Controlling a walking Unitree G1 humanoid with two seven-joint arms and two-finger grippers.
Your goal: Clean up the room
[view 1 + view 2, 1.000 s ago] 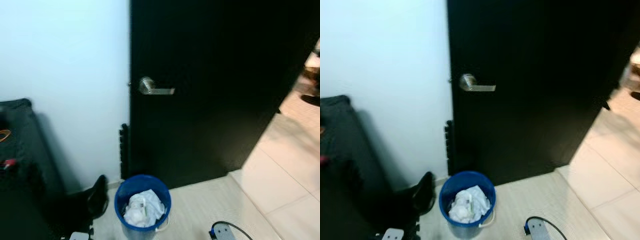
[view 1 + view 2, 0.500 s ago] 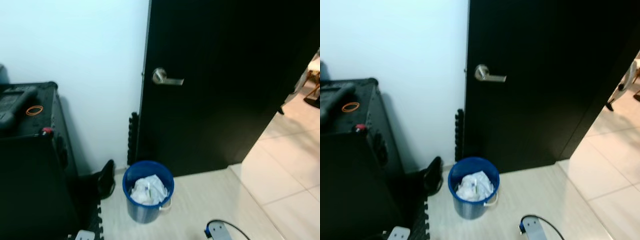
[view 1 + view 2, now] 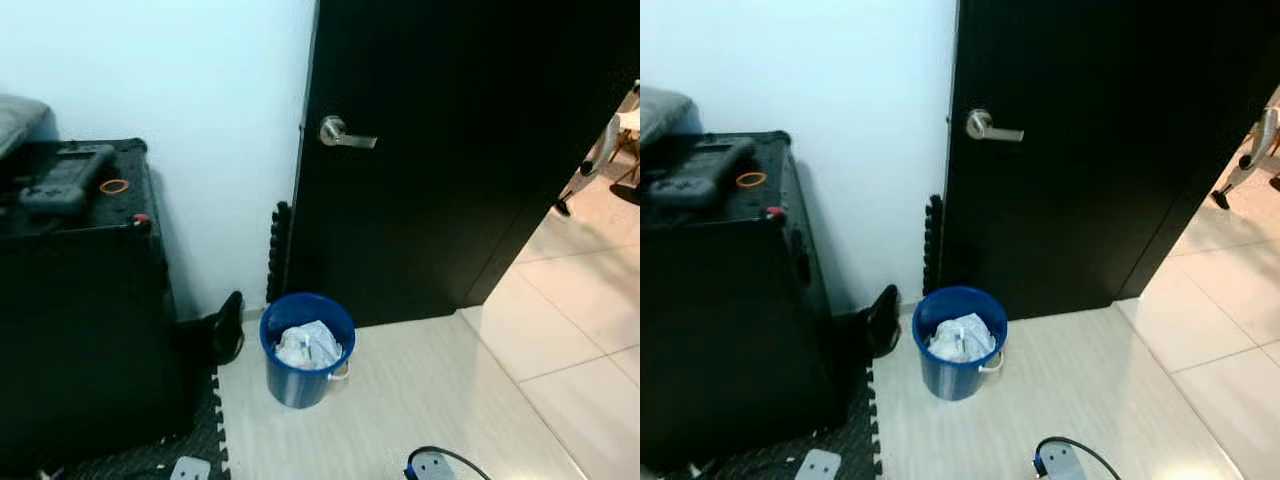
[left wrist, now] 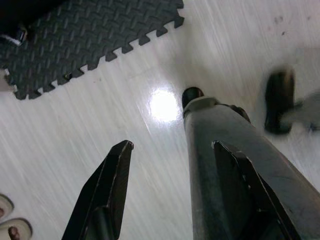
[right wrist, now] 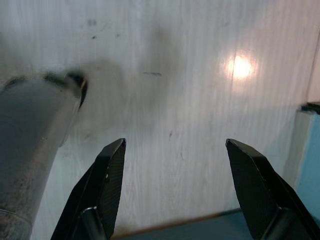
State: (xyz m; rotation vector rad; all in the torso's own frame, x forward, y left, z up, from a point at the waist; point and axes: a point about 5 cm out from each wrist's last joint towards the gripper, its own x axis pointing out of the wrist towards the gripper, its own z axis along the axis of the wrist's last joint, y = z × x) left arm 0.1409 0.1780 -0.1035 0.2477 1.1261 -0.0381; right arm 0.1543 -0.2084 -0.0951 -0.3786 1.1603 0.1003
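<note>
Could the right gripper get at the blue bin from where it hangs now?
Probably not yet. The right gripper hangs open over bare floor, while the bin stands ahead by the door. Nothing blocks the way.

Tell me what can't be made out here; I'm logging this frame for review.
- Blue bin: what lies beneath the crumpled white waste on top, hidden by it.
- Blue-ended cable: cut off by the bottom edge, eye views.
- Items on the black case: too dark to identify, apart from an orange ring.
</note>
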